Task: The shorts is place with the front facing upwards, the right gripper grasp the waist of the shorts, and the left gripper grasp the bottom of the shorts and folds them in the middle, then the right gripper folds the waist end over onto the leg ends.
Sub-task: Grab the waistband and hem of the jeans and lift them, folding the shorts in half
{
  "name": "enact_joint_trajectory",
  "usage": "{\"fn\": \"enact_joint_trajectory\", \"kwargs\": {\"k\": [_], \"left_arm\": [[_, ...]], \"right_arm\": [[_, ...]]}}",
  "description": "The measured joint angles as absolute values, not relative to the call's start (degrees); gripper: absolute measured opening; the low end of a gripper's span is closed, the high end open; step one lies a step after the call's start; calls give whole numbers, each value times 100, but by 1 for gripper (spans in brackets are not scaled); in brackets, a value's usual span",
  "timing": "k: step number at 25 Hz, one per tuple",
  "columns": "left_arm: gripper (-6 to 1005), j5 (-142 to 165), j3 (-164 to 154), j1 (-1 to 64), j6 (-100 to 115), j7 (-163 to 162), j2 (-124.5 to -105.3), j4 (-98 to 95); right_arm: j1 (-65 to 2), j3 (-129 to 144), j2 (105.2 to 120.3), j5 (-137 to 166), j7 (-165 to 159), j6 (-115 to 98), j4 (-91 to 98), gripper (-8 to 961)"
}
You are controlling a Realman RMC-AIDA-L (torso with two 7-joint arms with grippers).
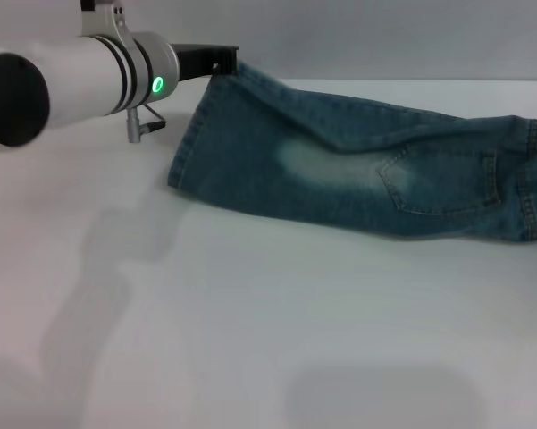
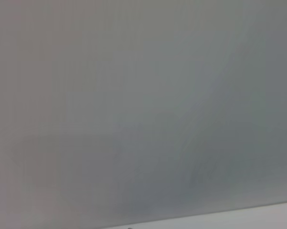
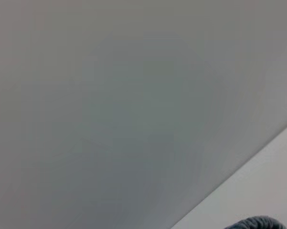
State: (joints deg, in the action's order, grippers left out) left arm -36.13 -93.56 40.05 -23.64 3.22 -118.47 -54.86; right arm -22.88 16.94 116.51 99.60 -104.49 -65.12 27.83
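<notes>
Inspecting: one moment of a two-arm fold of the shorts [image 1: 375, 174], seen mainly in the head view.
Location of garment: the shorts lie across the upper middle and upper right of the frame on the white surface [image 1: 268, 340], running off the right edge.
Progress: the lengthwise fold down the middle appears done; only a single leg width shows, with one pale patch and one stitched pocket on top. The leg hem corner at upper left is raised off the surface, so I judge this first fold to be just finishing.
Remaining: setting the hem down flat, then carrying the waist end [image 1: 532, 179] over onto the leg ends [image 1: 189, 147].
Left gripper [image 1: 222, 61]: at upper left, at the lifted corner of the hem. Its jaws look clenched on the bottom of the shorts, since the denim hangs from that point.
Right gripper: outside the head view; its wrist view shows only blank surface and a dark grey scrap at the bottom edge. Jaw state unknown.
</notes>
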Motion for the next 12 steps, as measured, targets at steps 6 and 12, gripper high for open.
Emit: {"fn": "enact_joint_trajectory", "kwargs": {"k": [6,12], "left_arm": [[173,-3705,-9600,4026,-1890,324,-11840,-5258],[284,-3710,-9615,4025,-1890,325,-11836,-5236]], "right_arm": [[-2311,1686,11635,10005,-10396,-6470,2718,126],[-2056,1668,11663,10014,-10416,-6407,2757,264]]}}
